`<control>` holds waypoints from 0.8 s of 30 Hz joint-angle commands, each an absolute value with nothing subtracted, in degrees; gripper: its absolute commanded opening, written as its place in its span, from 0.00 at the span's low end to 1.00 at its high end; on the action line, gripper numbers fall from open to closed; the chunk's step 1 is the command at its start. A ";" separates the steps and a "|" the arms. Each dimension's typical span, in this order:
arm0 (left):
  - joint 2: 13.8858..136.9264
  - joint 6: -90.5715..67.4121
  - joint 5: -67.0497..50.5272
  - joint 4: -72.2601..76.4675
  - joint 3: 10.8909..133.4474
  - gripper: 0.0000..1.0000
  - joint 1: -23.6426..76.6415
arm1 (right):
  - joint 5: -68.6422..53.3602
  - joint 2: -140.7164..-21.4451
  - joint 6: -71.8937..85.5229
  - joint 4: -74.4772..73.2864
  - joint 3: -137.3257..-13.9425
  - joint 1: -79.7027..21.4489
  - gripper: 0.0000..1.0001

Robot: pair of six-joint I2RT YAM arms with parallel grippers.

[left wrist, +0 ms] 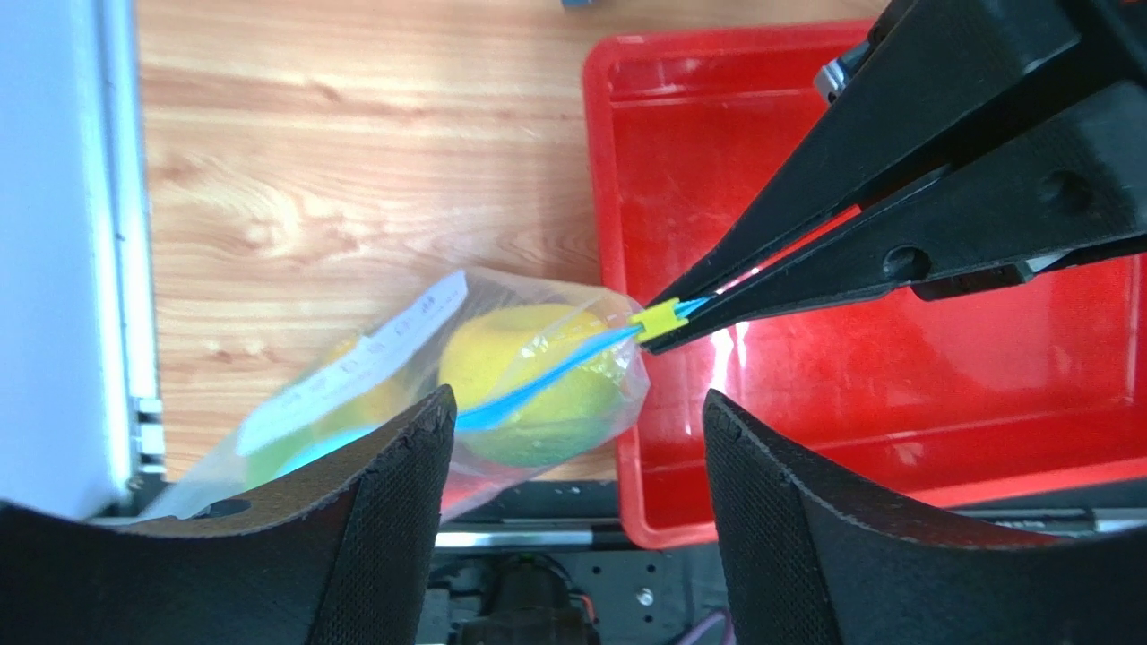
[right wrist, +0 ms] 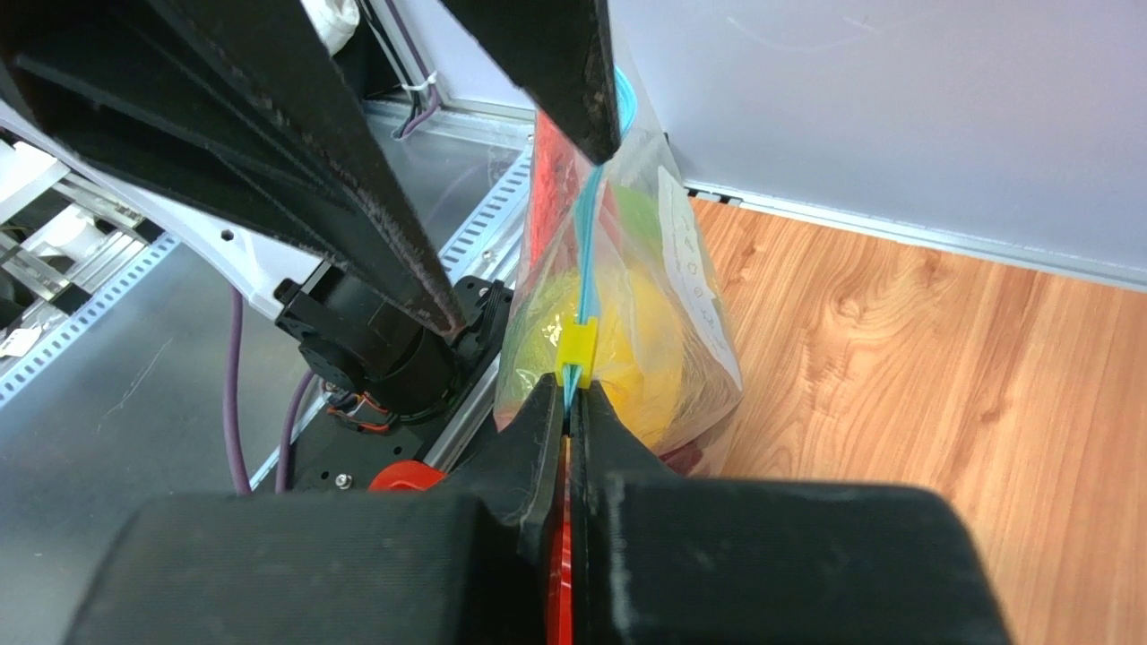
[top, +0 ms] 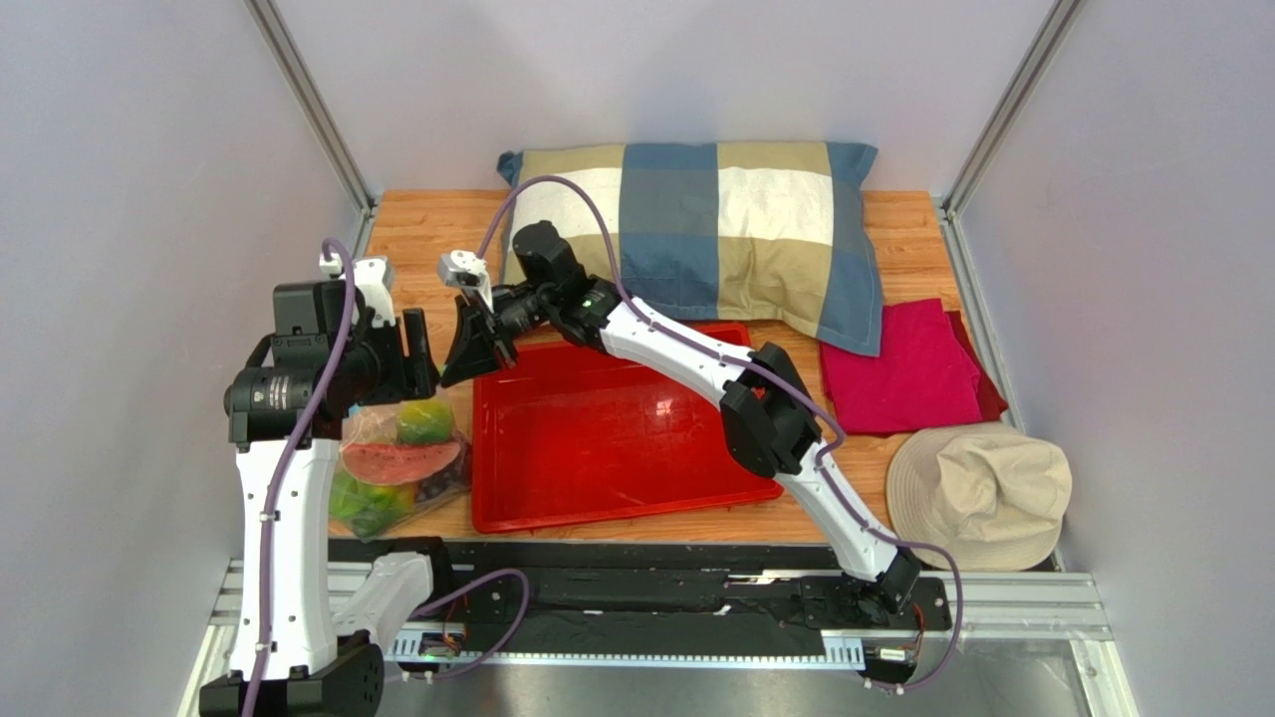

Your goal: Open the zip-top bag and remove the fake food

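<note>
Left of the red tray (left wrist: 943,390), the zip-top bag (left wrist: 391,363) is pinched at its zip strip (left wrist: 566,366) by closed right fingers (left wrist: 862,175); left fingers (left wrist: 377,524) are spread wide, empty.

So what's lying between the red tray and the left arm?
The zip-top bag of fake food, in the top view; the right pincer pinches its zip end.

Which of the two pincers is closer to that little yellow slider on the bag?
Right. The right pincer is shut on the zip strip of the zip-top bag, right beside the yellow slider; the left pincer hangs open above the bag, farther off.
</note>
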State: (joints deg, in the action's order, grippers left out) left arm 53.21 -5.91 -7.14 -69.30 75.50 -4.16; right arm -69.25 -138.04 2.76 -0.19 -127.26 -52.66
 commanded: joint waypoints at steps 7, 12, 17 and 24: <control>56.16 1.32 -13.09 -67.06 76.12 0.71 -4.30 | -71.28 -137.90 3.78 2.11 -131.67 -52.03 0.00; 53.97 -1.92 -15.56 -66.97 73.74 0.55 -4.22 | -70.67 -137.90 3.60 2.20 -131.57 -51.59 0.00; 51.86 -3.95 -11.43 -67.76 71.99 0.17 -4.22 | -69.61 -137.99 5.26 2.90 -131.40 -51.42 0.00; 50.45 -5.54 -8.96 -67.33 71.98 0.00 -4.22 | -69.87 -135.62 17.19 11.23 -123.70 -51.42 0.15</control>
